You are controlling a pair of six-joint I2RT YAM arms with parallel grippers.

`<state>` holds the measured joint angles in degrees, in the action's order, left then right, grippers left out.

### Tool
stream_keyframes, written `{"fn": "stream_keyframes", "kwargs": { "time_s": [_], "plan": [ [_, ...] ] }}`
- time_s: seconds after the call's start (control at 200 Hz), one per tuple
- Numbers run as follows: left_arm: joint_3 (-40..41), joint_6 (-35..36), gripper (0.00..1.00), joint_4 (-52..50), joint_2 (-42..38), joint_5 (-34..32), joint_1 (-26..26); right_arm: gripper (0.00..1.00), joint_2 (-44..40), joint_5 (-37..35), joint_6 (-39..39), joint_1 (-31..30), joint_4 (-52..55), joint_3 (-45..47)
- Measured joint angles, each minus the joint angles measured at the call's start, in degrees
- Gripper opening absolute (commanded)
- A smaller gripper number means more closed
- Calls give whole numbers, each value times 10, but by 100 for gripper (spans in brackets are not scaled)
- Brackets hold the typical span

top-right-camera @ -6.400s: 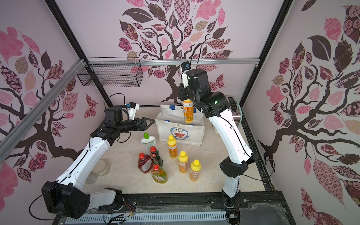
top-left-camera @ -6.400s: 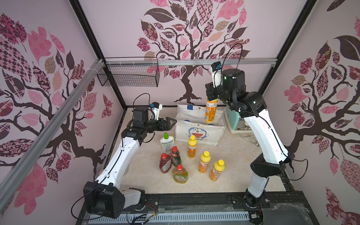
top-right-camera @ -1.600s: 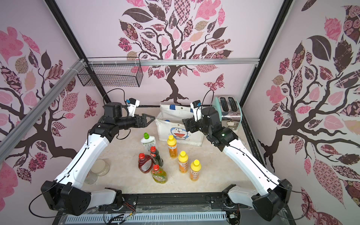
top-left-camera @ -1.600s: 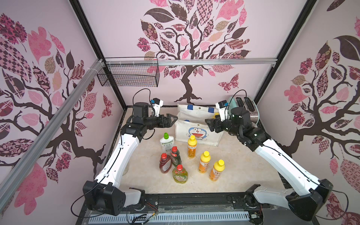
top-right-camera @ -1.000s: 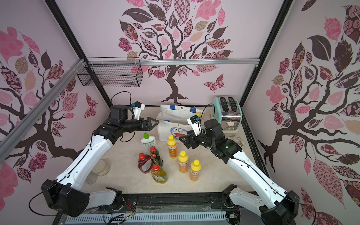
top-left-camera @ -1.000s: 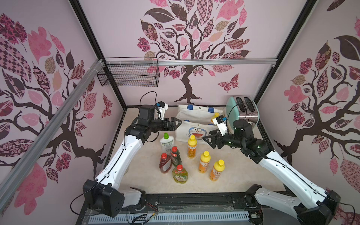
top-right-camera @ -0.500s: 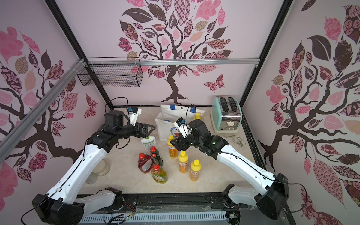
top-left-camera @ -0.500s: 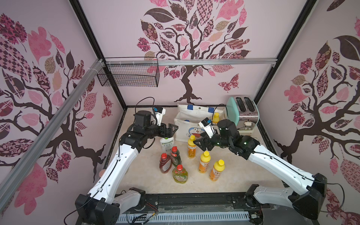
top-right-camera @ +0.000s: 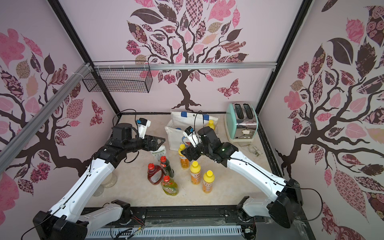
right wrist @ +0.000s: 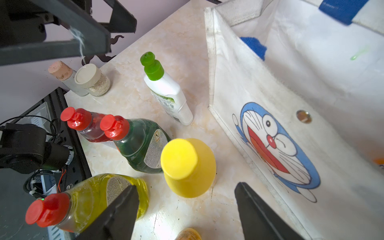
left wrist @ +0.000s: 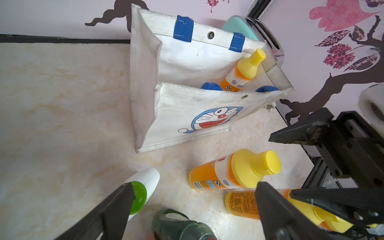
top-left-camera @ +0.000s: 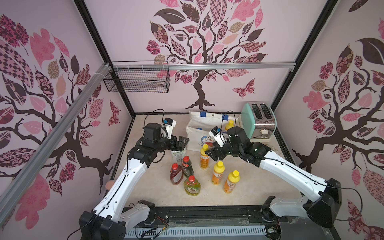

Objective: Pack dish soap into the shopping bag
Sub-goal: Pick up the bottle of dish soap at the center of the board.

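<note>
Change since earlier: right end effector (top-left-camera: 213,158) has come down from over the shopping bag (top-left-camera: 195,139) to the bottles standing on the counter (top-left-camera: 158,187); left end effector (top-left-camera: 184,143) has swung from the bag's side toward the white bottle (top-left-camera: 176,155).
Bagged orange bottle (left wrist: 243,70): inside the shopping bag, leaning into the corner nearest the toaster (top-left-camera: 258,122), yellow cap up.
Right end effector: released, jaws spread with nothing between them; fingertips just beside the first orange bottle (top-left-camera: 204,159), the one closest to the bag.
Left end effector: released, jaws wide apart and empty; it hovers over the white bottle's green cap, and whether they touch cannot be told.
Shopping bag: upright, mouth open, cat face toward the bottles, toaster just beside it.
Remaining orange pair: second orange bottle (top-left-camera: 217,173) and third orange bottle (top-left-camera: 231,182), upright, in a slanting row with the first.
Red-capped trio: red bottle (top-left-camera: 176,175), dark green bottle (top-left-camera: 187,167) and yellow-green bottle (top-left-camera: 191,186), upright, clustered close, near the white bottle.
Jars: cork-stoppered jar (right wrist: 62,75) and lidded jar (right wrist: 92,80), side by side at the counter's edge.
</note>
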<state>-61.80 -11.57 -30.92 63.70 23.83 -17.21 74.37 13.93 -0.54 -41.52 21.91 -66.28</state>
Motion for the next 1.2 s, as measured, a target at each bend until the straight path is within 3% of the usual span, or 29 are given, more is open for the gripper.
{"fn": "stream_keyframes", "kwargs": {
  "time_s": [0.29,0.525,0.845,1.2],
  "plan": [
    [-5,-10,97,8,12,7,-1,74,18,7,1,0,-1,-17],
    [-106,-16,97,-2,73,8,-1,73,25,8,1,0,0,-18],
    [-48,-17,97,20,70,14,-1,68,48,25,3,0,-14,-16],
    [-47,-20,97,25,70,42,-1,63,49,29,2,0,-25,-15]
  ]
}}
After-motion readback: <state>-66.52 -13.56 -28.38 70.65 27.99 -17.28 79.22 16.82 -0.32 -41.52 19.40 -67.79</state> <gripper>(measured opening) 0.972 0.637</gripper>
